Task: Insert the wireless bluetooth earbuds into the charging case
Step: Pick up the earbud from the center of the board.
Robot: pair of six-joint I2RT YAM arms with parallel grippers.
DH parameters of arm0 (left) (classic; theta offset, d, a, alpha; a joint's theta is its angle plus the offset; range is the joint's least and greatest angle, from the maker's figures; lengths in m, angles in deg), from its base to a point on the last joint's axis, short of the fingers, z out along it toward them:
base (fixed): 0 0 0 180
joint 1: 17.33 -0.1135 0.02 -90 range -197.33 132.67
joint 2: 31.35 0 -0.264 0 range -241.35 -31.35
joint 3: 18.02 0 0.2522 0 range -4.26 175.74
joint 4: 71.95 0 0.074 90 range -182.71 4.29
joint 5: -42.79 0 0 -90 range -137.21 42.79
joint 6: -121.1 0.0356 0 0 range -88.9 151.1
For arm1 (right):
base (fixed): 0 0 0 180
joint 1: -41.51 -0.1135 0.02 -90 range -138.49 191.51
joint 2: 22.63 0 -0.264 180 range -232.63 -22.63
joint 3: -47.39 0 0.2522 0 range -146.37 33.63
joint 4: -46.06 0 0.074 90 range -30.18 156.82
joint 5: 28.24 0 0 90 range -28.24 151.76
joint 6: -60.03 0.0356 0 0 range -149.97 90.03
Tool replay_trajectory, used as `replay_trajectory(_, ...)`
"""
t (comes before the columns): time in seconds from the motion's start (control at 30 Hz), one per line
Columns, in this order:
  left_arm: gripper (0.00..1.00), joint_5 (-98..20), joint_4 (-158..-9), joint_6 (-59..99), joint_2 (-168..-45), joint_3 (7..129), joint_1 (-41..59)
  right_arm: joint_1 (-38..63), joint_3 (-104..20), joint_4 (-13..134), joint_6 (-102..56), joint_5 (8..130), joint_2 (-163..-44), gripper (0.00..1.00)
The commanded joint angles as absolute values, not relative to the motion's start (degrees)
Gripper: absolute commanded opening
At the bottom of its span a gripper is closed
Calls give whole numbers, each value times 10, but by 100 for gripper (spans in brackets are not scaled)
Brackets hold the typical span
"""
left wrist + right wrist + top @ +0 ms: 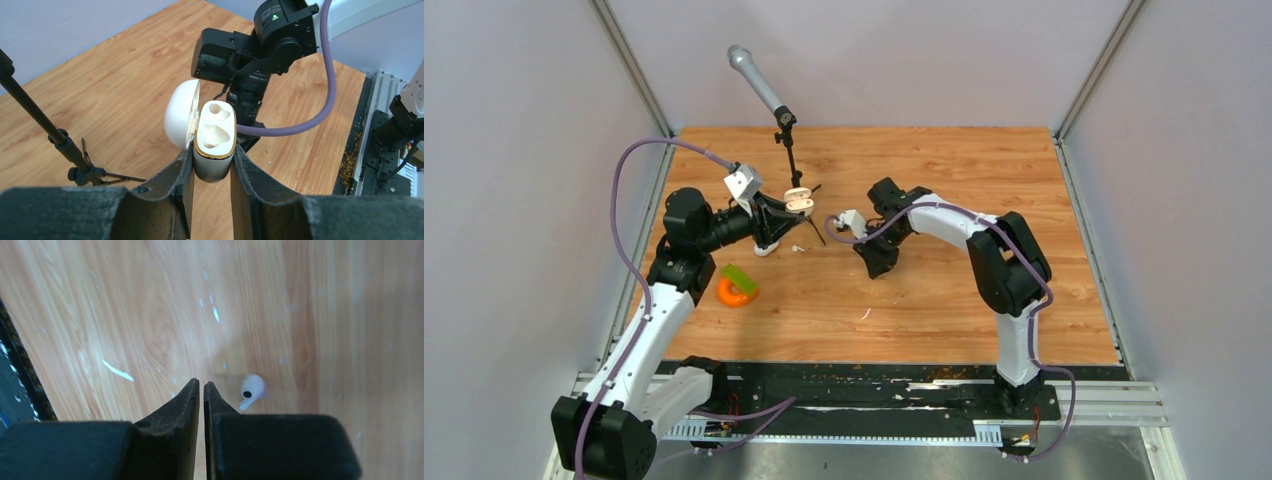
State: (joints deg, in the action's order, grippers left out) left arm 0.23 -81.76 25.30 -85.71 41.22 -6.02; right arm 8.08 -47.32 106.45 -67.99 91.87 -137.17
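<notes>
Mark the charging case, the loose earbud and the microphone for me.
charging case (216, 131): left wrist view, on its open top face.
earbud (252, 386): right wrist view, on its rounded head.
microphone (754, 77): top view, on its grey head.

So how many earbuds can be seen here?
1 for certain: an earbud on the table just beside the right pincer's closed tips. Both case sockets are empty; a white speck near the left pincer may be another.

The earbud (251, 388) is blurred, and left fingers (252, 180) hide half the charging case (215, 132).
</notes>
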Motion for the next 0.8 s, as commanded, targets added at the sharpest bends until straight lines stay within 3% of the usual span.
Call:
replay_trajectory(0.0,5,-4,-808,261,-848,410,-65,43,-558,1048,-651,982,-1379,10)
replay_trajectory(0.37,5,-6,-805,258,-853,411,-65,57,-584,1051,-699,903,-1372,16)
replay_trajectory(0.63,6,-7,-810,261,-857,415,-66,49,-578,1021,-492,784,-1357,44)
replay_trajectory(0.77,6,-7,-810,262,-858,415,-66,42,-619,1062,-415,745,-1384,41)
